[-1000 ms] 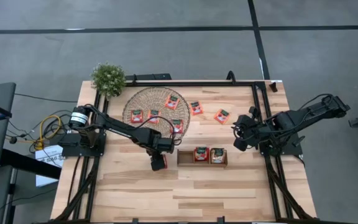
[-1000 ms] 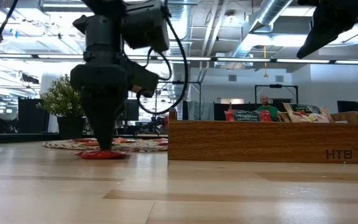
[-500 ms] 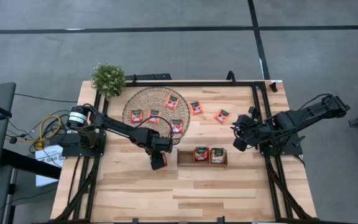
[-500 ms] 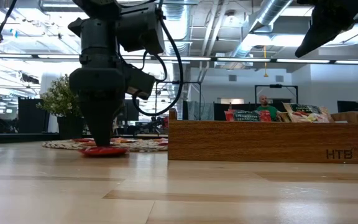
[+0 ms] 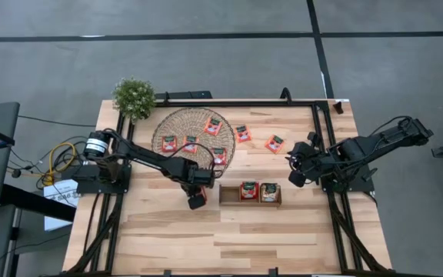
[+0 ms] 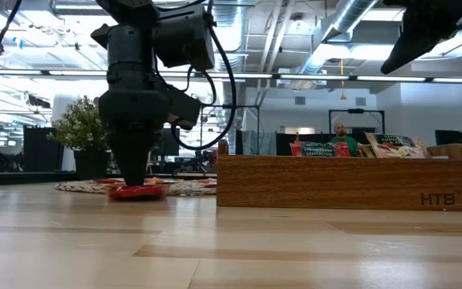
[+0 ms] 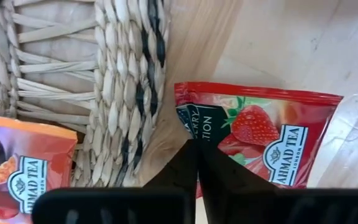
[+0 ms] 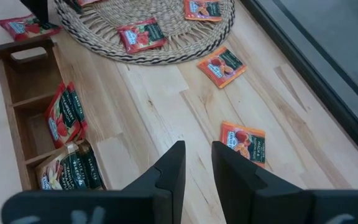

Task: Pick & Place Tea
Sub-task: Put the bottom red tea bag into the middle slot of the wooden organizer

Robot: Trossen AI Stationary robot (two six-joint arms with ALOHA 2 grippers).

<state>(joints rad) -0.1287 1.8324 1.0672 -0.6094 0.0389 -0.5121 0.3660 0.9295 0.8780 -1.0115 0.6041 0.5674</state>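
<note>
Pale wooden plank table (image 5: 229,231), me working near its centre. Round woven straw mat (image 5: 177,127) at the far side carries several sachets; two more lie loose on bare wood to the right of it. Brown three-part wooden tray (image 6: 343,183) sits just beside my left gripper (image 5: 197,198): two compartments filled, the one nearest me empty.

My right gripper (image 8: 194,163) waits over the table's right edge, fingers parted, nothing between them.

Left fingers are clenched on the near edge of a flat red strawberry sachet (image 7: 260,134), which lies on the wood just off the mat's rim.

Risks, as I judge them: the pinch takes only a thin margin of foil, so the packet could slip or swing on the lift. It may also catch the tray wall and land outside the empty compartment.

Sachet: glossy red, strawberry picture, dark green label, slightly puckered.
</note>
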